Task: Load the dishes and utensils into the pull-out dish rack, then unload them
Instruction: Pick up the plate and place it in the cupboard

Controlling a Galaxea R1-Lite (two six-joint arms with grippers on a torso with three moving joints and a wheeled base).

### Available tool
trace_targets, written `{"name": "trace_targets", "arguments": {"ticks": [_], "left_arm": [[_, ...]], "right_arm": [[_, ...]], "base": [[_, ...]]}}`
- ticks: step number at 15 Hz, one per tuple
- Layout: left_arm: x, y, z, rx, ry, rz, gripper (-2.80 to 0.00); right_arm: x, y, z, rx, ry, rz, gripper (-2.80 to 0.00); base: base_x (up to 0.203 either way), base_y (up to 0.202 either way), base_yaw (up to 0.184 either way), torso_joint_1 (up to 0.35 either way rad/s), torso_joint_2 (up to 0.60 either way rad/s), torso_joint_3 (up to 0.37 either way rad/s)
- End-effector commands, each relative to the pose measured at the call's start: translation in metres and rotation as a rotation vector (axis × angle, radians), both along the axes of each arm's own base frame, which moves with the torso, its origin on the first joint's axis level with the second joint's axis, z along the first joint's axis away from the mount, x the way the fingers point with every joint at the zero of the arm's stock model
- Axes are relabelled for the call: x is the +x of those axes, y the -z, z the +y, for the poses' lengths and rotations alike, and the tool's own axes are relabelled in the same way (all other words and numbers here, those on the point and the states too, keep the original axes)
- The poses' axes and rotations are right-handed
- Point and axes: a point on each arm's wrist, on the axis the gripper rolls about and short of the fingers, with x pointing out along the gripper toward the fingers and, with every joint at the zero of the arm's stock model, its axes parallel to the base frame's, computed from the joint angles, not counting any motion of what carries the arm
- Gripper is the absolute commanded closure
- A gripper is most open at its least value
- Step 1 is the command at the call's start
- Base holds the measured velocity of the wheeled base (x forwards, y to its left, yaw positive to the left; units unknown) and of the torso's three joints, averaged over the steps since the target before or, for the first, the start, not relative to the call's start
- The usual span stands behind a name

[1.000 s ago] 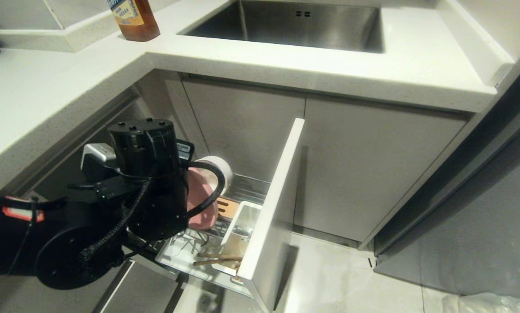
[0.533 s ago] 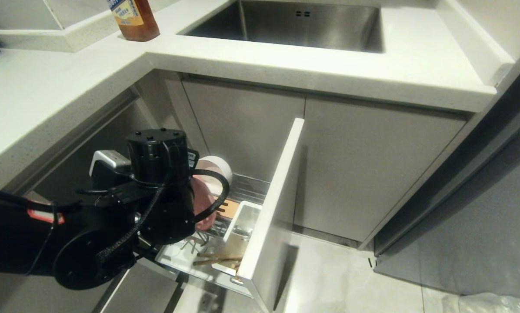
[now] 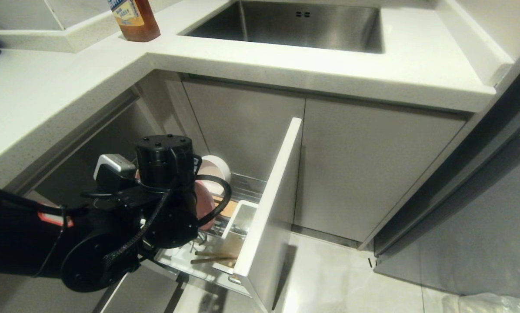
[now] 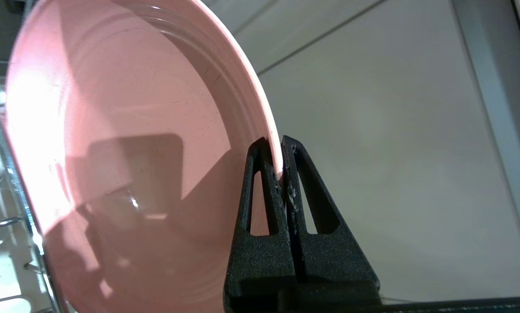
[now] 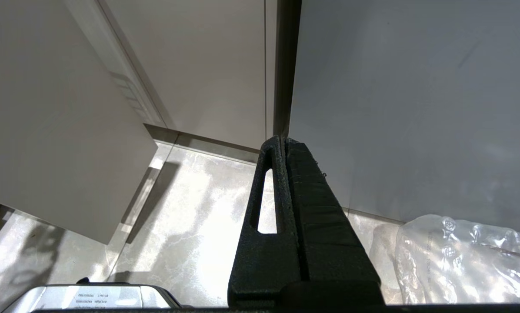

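The pull-out dish rack (image 3: 179,256) stands drawn out below the counter, its pale front panel (image 3: 271,204) facing right. My left gripper (image 4: 281,145) is shut on the rim of the pink plate (image 4: 125,152), which it holds on edge just above the rack's wires (image 4: 8,182). In the head view the plate (image 3: 204,203) shows only partly behind my left wrist. The cream bowl (image 3: 215,170) stands on edge at the rack's back. The chopsticks (image 3: 212,257) lie across the near end by the white caddy (image 3: 238,226). My right gripper (image 5: 284,141) hangs shut and empty over the floor.
A steel sink (image 3: 295,24) and a brown bottle (image 3: 134,17) sit on the counter above. Plain cabinet doors (image 3: 364,174) stand right of the front panel. A clear plastic bag (image 5: 468,256) lies on the floor near my right gripper.
My left arm has moved right and lower with the pink plate, bringing it closer over the rack. The right arm has not moved.
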Motion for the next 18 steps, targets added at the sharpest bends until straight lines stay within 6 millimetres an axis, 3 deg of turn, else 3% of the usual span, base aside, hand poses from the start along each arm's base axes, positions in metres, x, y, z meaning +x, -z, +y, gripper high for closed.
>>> {"name": "trace_targets", "arguments": {"ticks": [1, 18], "left_arm": [[0.000, 0.000, 0.000, -0.007, -0.015, -0.006, 0.00], [0.003, 0.025, -0.013, 0.048, -0.008, 0.055, 0.00]], "right_arm": [[0.000, 0.000, 0.000, 0.000, 0.000, 0.000, 0.00], [0.000, 0.000, 0.000, 0.000, 0.000, 0.000, 0.00]], "base": [[0.000, 0.000, 0.000, 0.000, 0.00, 0.000], [0.000, 0.000, 0.000, 0.000, 0.00, 0.000]]}}
